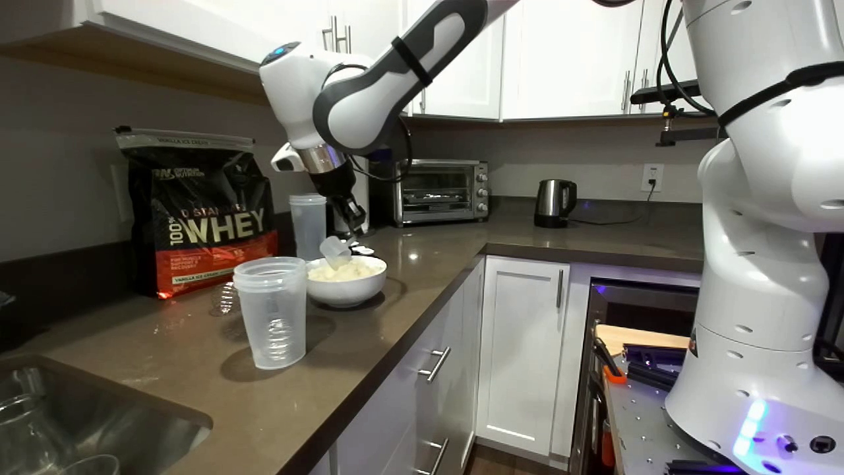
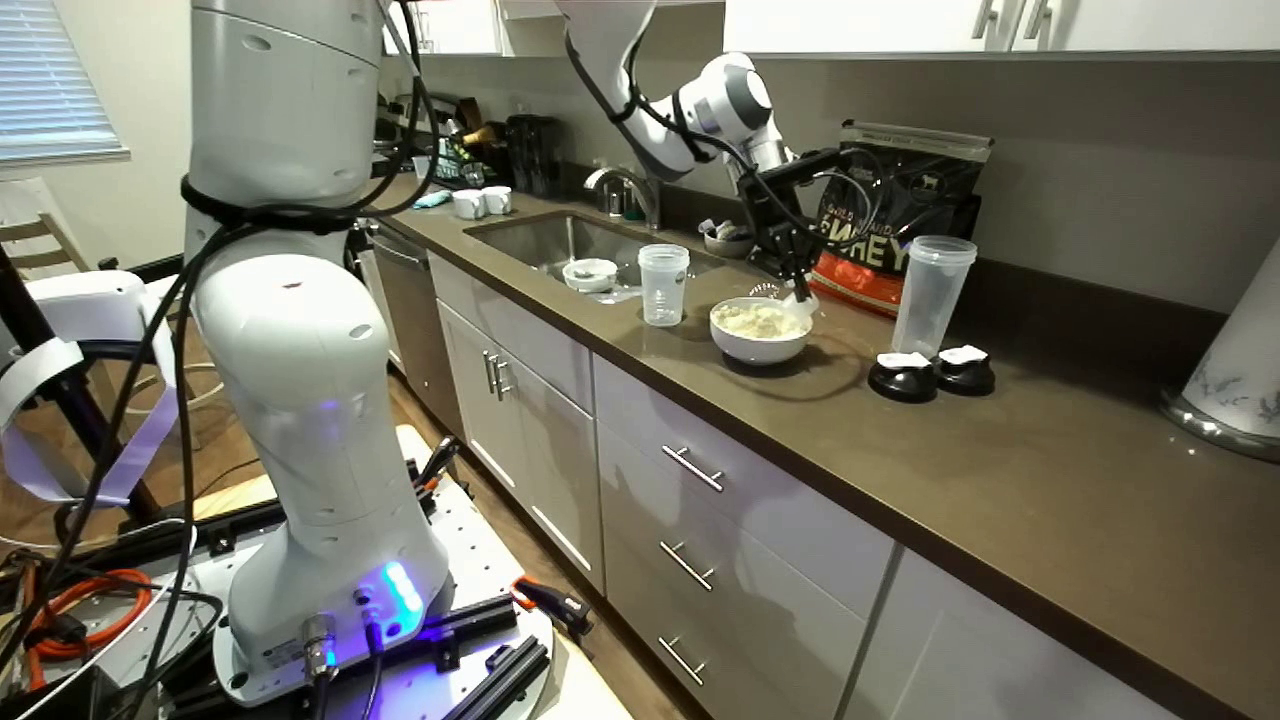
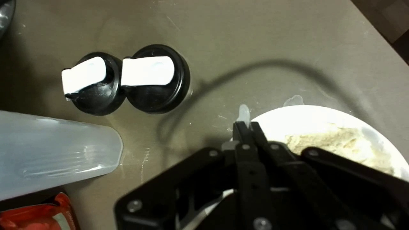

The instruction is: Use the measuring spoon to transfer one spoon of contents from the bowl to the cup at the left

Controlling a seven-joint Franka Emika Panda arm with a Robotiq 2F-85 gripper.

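End effector (image 1: 357, 220) is clenched, grasping the measuring spoon (image 1: 335, 251). Wrist view: jaws almost meet, a pale end of the spoon pokes out past them. Spoon is tilted, scoop part low over the bowl (image 1: 346, 294); in an exterior view it lines up with the bowl's far right rim (image 2: 798, 306). Can't tell if it touches the powder (image 1: 354, 269), or how full it is.

Bowl sits upright on the surface (image 2: 1050, 480), powder heaped in it, pale cream. Cup (image 1: 269, 313) stands upright, left of the bowl in both exterior views, near it but apart.

Rest: whey bag (image 1: 201, 224) upright by the wall. Frosted tumbler (image 2: 932, 295) upright, right of the bowl in that exterior view; it partly covers the bag there. Two black lids (image 2: 902, 381) with white flip tabs sit side by side, just near of the tumbler; wrist view has them touching. Wire coil (image 1: 226, 301) lies between bag and cup. Sink (image 1: 173, 432) is near left with glassware in it; toaster oven (image 1: 440, 191) far, kettle (image 1: 554, 203) far right of that, cord to the outlet (image 1: 652, 178).
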